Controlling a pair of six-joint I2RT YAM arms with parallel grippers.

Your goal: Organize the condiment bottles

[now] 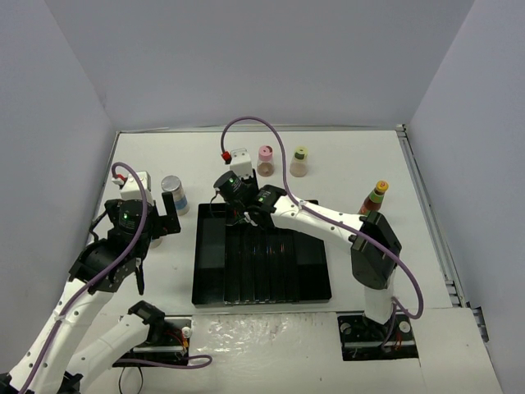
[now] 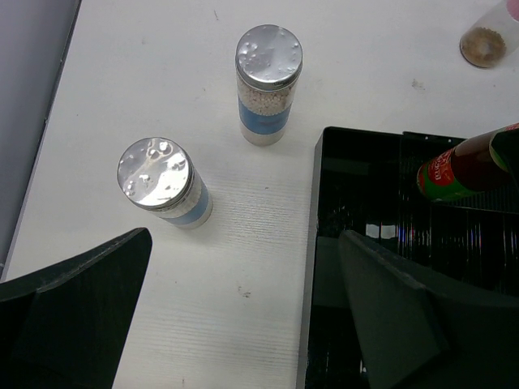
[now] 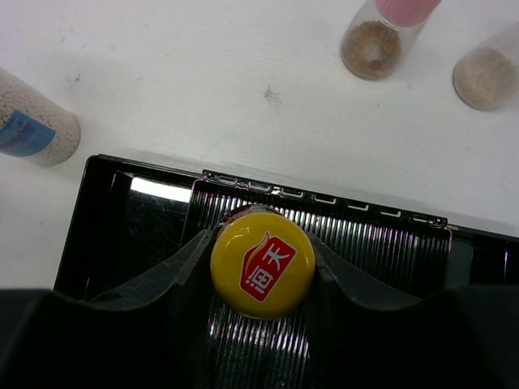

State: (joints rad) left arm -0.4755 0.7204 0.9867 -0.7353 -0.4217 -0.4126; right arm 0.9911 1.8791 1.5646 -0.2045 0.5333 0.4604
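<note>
My right gripper (image 3: 263, 263) is shut on a dark bottle with an orange-yellow cap (image 3: 263, 258) and holds it upright over the far left part of the black tray's ribbed section (image 3: 357, 243). The left wrist view shows that bottle's green-and-red label (image 2: 454, 172). My left gripper (image 2: 243, 312) is open and empty above the table, left of the tray. Two silver-lidded shakers (image 2: 268, 85) (image 2: 162, 180) stand just beyond it. A second orange-capped bottle (image 1: 373, 199) stands right of the tray. The pink-capped bottle (image 1: 266, 160) and the yellow-green-capped bottle (image 1: 299, 162) stand behind the tray.
The black divided tray (image 1: 209, 291) lies in the middle of the table, with its left wall (image 2: 315, 267) under my left gripper's right finger. Grey walls close off the table at the left, back and right. A metal rail (image 1: 426, 205) runs along the right edge.
</note>
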